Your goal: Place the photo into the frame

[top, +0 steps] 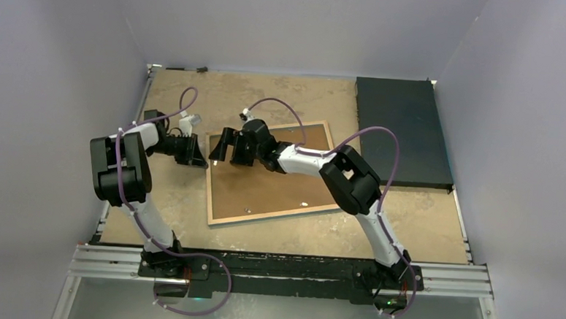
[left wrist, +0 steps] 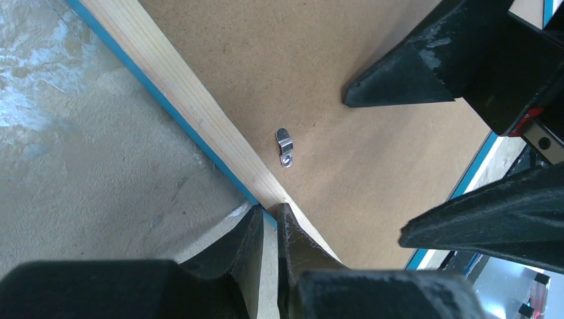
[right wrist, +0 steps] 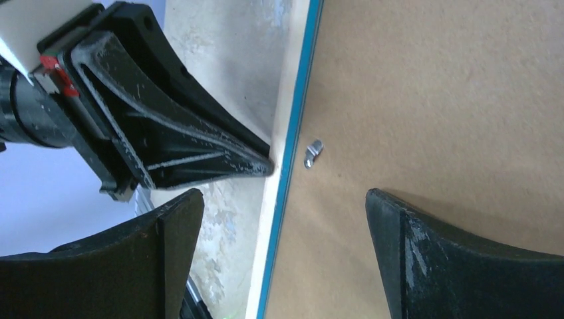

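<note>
The frame (top: pixel 277 213) lies face down on the table, its tan rear rim (left wrist: pixel 193 100) and blue edge (right wrist: pixel 302 80) showing. A brown backing board (top: pixel 271 184) fills it, with a small metal clip (left wrist: pixel 284 147) near the left rim. My left gripper (top: pixel 195 155) is shut on that left rim (left wrist: pixel 269 216), one finger outside it and one on the wood. My right gripper (top: pixel 222 147) hovers open over the same edge (right wrist: pixel 284 196), one finger above the table and the other above the board. The photo is not in view.
A dark rectangular mat (top: pixel 402 129) lies at the back right of the sandy tabletop (top: pixel 305 95). Pale walls close in the left, right and far sides. A metal rail (top: pixel 281 269) with both arm bases runs along the near edge.
</note>
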`<move>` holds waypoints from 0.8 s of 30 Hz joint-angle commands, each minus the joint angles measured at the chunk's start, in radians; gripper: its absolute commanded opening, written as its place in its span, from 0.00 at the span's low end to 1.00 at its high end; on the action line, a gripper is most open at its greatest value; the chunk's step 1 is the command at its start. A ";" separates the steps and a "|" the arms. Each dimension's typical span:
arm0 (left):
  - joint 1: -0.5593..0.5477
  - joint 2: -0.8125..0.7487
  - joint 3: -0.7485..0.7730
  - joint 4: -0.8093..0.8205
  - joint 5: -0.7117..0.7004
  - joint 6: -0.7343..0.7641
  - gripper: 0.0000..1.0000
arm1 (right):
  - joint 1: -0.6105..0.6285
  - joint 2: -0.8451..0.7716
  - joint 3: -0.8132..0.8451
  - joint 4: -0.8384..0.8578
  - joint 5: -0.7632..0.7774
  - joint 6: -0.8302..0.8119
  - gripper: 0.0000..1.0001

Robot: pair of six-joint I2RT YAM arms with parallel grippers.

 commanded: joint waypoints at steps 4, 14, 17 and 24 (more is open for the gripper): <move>-0.008 0.044 -0.049 0.002 -0.088 0.053 0.08 | 0.026 0.072 0.127 0.032 -0.023 0.025 0.93; -0.007 0.053 -0.045 0.016 -0.094 0.054 0.08 | 0.035 0.127 0.174 0.029 -0.021 0.047 0.93; -0.008 0.049 -0.046 0.020 -0.094 0.053 0.08 | 0.034 0.134 0.169 0.036 -0.034 0.058 0.93; -0.007 0.047 -0.045 0.025 -0.097 0.051 0.08 | 0.034 0.147 0.145 0.086 -0.077 0.107 0.93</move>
